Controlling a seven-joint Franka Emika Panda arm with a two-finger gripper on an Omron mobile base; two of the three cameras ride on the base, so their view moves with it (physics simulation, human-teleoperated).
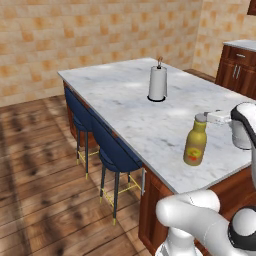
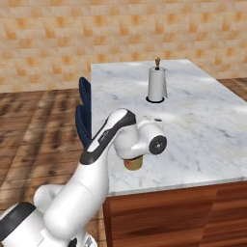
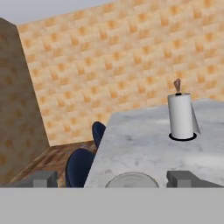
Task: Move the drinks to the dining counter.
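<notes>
Trouble could come if the open gripper (image 3: 112,178), holding nothing, bumps the yellow bottle (image 1: 195,144) at lower right and knocks it off the counter (image 1: 135,110).

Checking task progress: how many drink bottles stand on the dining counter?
1: the amber bottle stands upright near the dining counter's front edge, the open gripper right beside its cap. No second bottle shows.

My two base cameras look forward and down from behind the arm, left and right. Both share the island (image 1: 145,115) and towel roll (image 1: 157,83) beyond the gripper (image 3: 116,178). My hand camera sits close, facing along the fingers toward that roll.
</notes>
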